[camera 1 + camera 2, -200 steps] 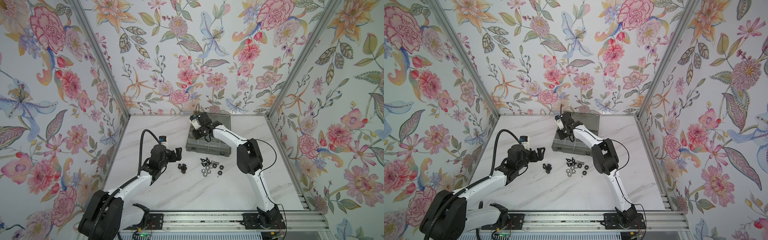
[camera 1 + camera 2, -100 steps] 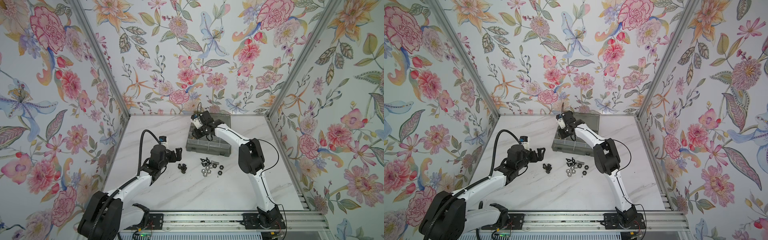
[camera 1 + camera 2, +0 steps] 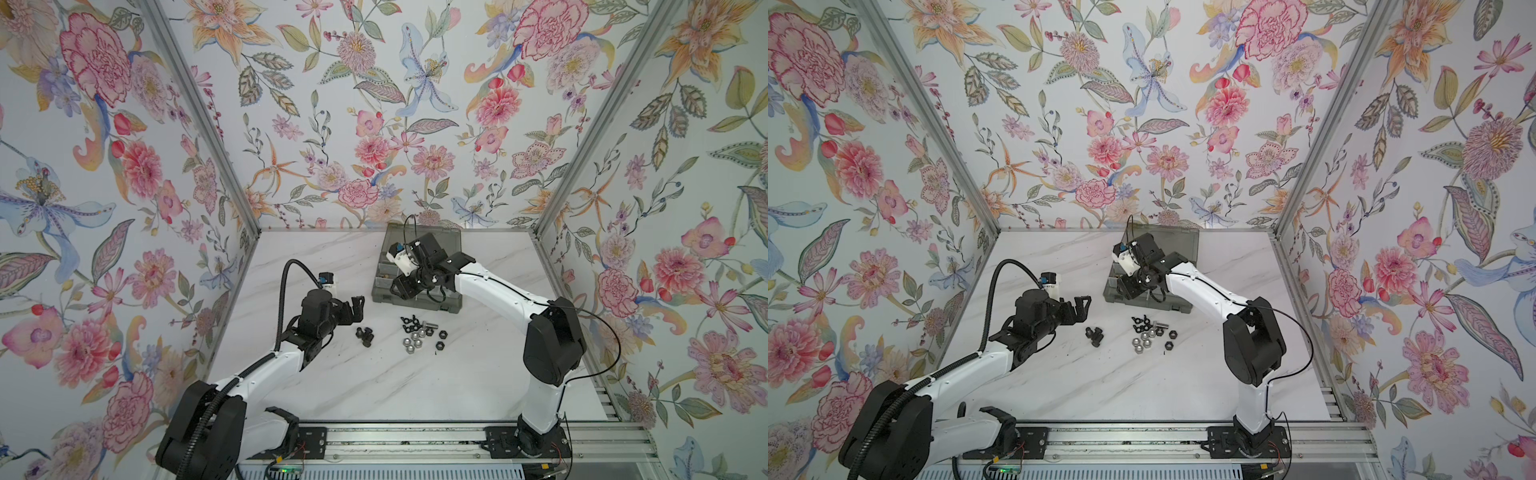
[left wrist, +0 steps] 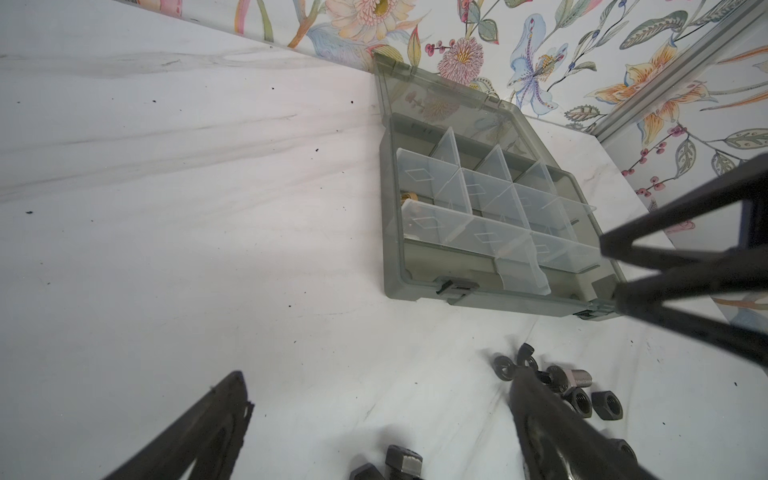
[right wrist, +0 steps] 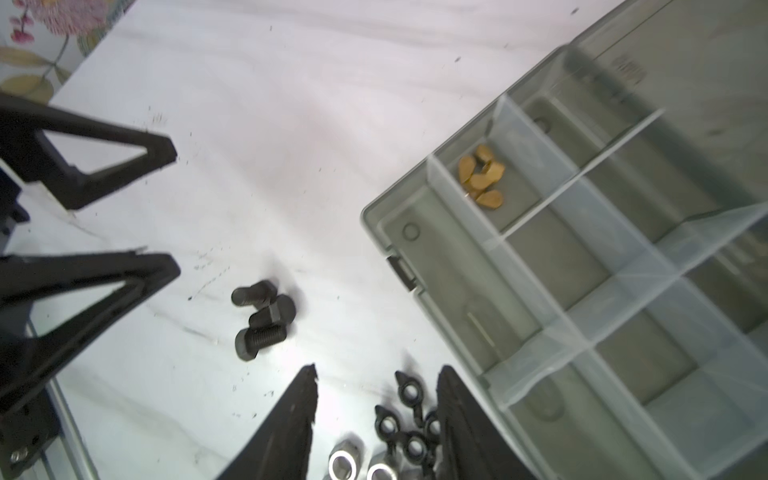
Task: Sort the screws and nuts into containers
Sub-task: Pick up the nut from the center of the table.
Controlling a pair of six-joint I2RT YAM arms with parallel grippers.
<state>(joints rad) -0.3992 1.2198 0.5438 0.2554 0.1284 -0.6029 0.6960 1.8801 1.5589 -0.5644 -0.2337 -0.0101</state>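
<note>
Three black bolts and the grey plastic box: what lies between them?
Only bare white marble tabletop with a few dark specks separates the three stubby black bolts from the smoky grey translucent plastic organiser box; the right wrist view shows it.

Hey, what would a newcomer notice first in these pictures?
Loud floral wallpaper covers the walls around the white table. At the table's back sits an open grey box with brass pieces in one compartment. Loose black and silver nuts and bolts lie mid-table.

Black bolts (image 3: 364,335) and mixed nuts (image 3: 417,341) loose beside open grey organiser (image 4: 419,291), brass pieces (image 5: 482,178) inside.
</note>
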